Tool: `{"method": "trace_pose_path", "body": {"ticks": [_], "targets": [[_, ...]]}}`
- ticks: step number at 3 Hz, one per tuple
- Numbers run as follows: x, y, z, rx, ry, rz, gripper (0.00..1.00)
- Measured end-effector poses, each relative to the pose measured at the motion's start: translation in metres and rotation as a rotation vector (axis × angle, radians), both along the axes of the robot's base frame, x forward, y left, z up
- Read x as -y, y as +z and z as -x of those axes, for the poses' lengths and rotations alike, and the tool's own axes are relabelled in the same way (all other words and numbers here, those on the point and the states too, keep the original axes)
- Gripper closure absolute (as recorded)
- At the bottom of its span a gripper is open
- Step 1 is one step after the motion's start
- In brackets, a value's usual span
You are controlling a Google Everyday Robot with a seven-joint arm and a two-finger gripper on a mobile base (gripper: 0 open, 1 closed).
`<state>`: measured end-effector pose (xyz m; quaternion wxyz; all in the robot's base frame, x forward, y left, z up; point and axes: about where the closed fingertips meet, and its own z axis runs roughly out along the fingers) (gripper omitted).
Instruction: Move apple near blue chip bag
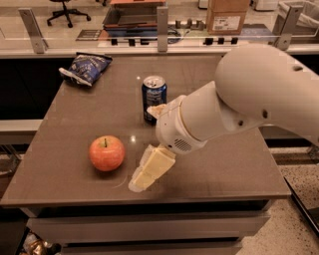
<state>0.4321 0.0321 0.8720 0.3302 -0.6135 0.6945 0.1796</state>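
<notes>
Camera view: we see the gripper (143,148) low over the front of the table (65,129), just right of the apple (106,153), its fingers spread apart and holding nothing. The blue chip bag (85,68) lies well apart at the far left corner. A soda can (154,98) stands behind the gripper.

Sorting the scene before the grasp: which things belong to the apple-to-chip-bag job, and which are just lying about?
Job: apple, front left; chip bag, far left corner; gripper, open, just right of the apple.
Lying about: can, mid-table; box, behind the table.
</notes>
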Motion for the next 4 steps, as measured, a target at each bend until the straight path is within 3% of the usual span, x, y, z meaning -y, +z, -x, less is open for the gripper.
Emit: {"method": "trace_pose_path", "body": {"ticks": [2, 4], "targets": [[-0.045, 0.003, 0.001, -0.056, 0.088, -0.054, 0.00], [-0.070, -0.015, -0.004, -0.092, 0.104, -0.082, 0.00]]}}
